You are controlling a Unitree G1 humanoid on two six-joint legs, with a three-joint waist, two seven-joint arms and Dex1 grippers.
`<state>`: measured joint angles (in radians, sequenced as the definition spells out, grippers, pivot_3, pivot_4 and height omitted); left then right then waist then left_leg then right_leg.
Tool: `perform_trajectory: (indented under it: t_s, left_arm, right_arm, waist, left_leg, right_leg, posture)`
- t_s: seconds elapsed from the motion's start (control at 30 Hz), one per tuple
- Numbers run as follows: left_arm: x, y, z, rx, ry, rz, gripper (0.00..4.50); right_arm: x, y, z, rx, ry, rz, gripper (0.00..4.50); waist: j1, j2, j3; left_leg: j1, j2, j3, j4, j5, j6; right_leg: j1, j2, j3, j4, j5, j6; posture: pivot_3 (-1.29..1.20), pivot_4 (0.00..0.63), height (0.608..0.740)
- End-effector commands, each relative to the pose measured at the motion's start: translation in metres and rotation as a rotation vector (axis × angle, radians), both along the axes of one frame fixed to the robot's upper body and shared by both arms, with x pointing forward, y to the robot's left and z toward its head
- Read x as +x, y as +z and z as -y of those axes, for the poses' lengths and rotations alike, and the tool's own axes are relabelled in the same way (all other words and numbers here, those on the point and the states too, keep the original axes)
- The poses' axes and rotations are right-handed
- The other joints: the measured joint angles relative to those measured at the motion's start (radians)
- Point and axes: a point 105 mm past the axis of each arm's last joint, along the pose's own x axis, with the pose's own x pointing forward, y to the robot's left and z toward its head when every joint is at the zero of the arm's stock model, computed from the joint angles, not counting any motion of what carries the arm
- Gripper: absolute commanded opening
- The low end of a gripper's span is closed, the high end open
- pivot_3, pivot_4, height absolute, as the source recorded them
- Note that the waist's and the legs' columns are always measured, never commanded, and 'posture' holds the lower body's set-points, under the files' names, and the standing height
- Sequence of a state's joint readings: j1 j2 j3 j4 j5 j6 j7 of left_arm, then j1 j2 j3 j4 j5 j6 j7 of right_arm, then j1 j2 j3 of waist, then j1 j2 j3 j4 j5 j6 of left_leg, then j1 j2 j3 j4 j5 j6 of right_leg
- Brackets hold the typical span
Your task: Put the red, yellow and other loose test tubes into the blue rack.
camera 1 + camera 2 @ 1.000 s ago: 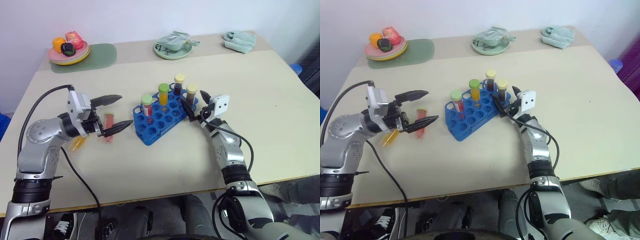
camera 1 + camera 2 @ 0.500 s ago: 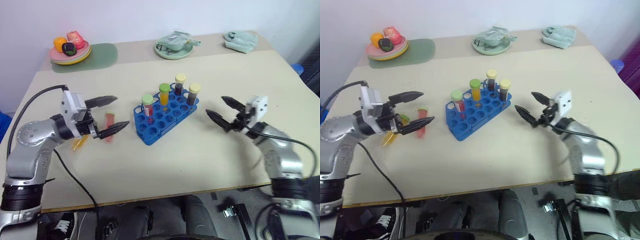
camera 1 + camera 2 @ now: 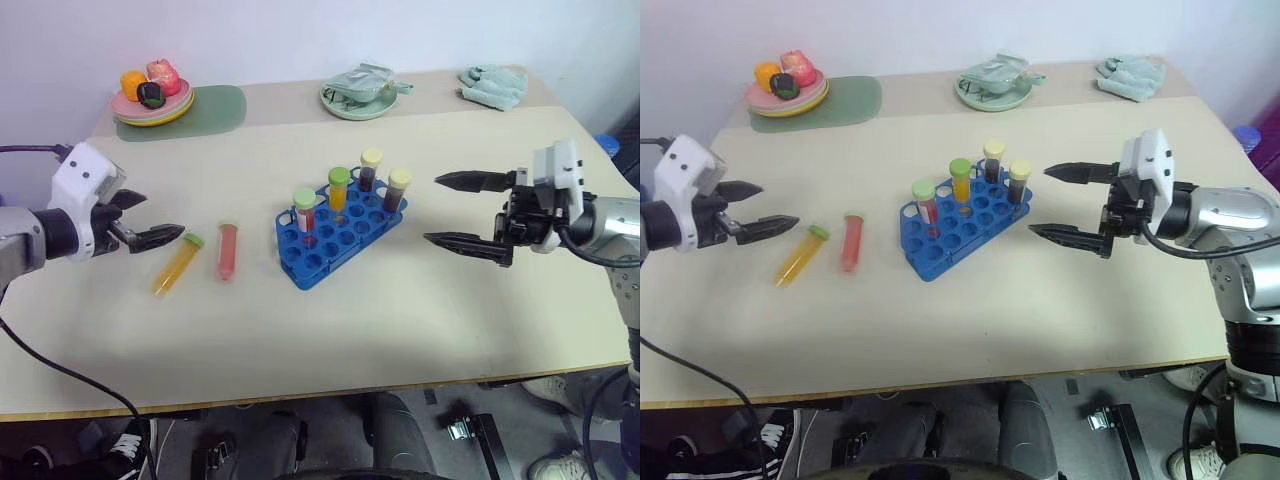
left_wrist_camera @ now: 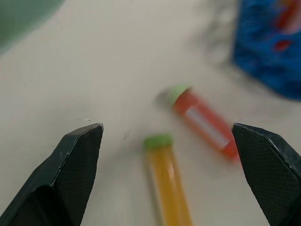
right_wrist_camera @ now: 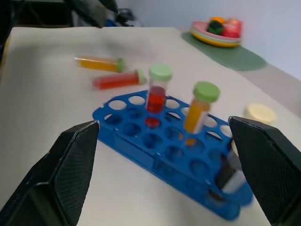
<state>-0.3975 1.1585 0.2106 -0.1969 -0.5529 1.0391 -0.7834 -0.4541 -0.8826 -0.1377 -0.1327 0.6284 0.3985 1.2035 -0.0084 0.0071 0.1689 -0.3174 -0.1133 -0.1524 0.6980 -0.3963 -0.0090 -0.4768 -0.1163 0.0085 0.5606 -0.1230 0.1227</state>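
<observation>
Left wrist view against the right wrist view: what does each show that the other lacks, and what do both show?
Left wrist view alone: nothing of its own beyond its open left gripper.

Right wrist view alone: a yellow tube standing in the blue rack, plus the fruit plate.

Both: the loose yellow tube and loose red tube lying on the table, and the rack with its red tube.

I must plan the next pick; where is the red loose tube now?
The red tube lies flat on the table, between the yellow tube and the rack.

Blue rack [image 3: 340,236] on table centre, four capped test tubes upright in it. Orange-yellow tube [image 3: 177,263] and red tube [image 3: 227,250] lie flat left of it, side by side.
</observation>
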Motion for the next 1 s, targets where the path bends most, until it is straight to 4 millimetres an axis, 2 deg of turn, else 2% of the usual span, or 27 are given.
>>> perform_trajectory:
  t_s: [0.03, 0.1, 0.2, 0.33, 0.43, 0.6, 0.83, 1.0]
  left_arm:
    - [0.001, 0.007, -0.010, 0.034, 0.071, -0.079, 4.50]
    - [-0.002, 0.005, -0.010, -0.073, 0.125, -0.220, 4.50]
    - [0.008, 0.001, -0.023, -0.052, 0.203, -0.280, 4.50]
    - [0.011, -0.010, -0.036, -0.026, 0.246, -0.378, 4.50]
    - [0.015, -0.016, -0.038, -0.052, 0.259, -0.439, 4.50]
    - [0.013, -0.029, -0.025, -0.118, 0.256, -0.588, 4.50]
    - [0.020, -0.048, -0.028, -0.039, 0.235, -0.638, 4.50]
    - [0.024, -0.057, -0.021, 0.012, 0.195, -0.649, 4.50]
  right_arm:
    - [0.000, 0.002, -0.003, -0.013, 0.021, 0.034, 4.49]
    - [0.001, 0.002, -0.004, -0.003, 0.028, 0.022, 4.49]
    - [0.003, 0.002, -0.007, 0.003, 0.033, 0.017, 4.49]
    - [0.005, 0.000, -0.006, -0.003, 0.026, 0.018, 4.49]
    - [0.004, -0.002, -0.003, -0.010, 0.016, 0.014, 4.49]
    - [0.003, -0.005, -0.004, -0.006, 0.006, 0.020, 4.49]
    - [0.003, -0.006, -0.004, -0.003, -0.011, 0.031, 4.49]
    - [0.003, -0.006, -0.004, 0.001, -0.016, 0.027, 4.49]
  waist:
    - [-0.002, 0.000, 0.000]
    - [-0.004, 0.000, 0.000]
    - [-0.006, 0.000, 0.000]
    - [-0.009, 0.000, 0.000]
    - [-0.009, 0.000, 0.000]
    - [-0.003, 0.000, 0.000]
    - [-0.009, 0.000, 0.000]
    - [-0.008, 0.000, 0.000]
  left_leg:
    - [0.000, 0.000, 0.000, 0.000, 0.000, 0.000]
    - [-0.001, 0.000, 0.000, 0.000, 0.000, 0.000]
    - [-0.001, -0.002, 0.001, 0.000, 0.000, 0.000]
    - [-0.001, -0.002, 0.002, 0.000, 0.000, -0.001]
    - [-0.002, -0.002, 0.003, 0.000, 0.000, -0.001]
    - [-0.002, -0.004, 0.003, 0.001, 0.000, -0.001]
    - [-0.002, -0.004, 0.003, 0.001, 0.000, -0.001]
    - [-0.002, -0.004, 0.003, 0.002, 0.000, -0.001]
  right_leg:
    - [-0.001, 0.000, 0.000, 0.000, 0.000, 0.000]
    - [-0.002, 0.000, 0.000, 0.001, 0.000, 0.000]
    - [-0.002, 0.000, 0.000, 0.001, 0.000, 0.000]
    - [-0.003, 0.000, 0.000, 0.002, 0.000, 0.000]
    - [-0.004, 0.000, 0.000, 0.002, 0.000, 0.000]
    - [-0.003, 0.000, 0.000, 0.002, 0.000, 0.000]
    - [-0.004, 0.000, 0.000, 0.002, 0.000, 0.000]
    - [-0.004, 0.000, 0.000, 0.002, 0.000, 0.000]
  posture:
    - [0.00, 0.150, 0.740]
    - [0.00, 0.150, 0.740]
    - [0.00, 0.150, 0.740]
    - [0.00, 0.150, 0.740]
    - [0.00, 0.150, 0.740]
    - [0.00, 0.150, 0.740]
    - [0.00, 0.150, 0.740]
    - [0.00, 0.150, 0.740]
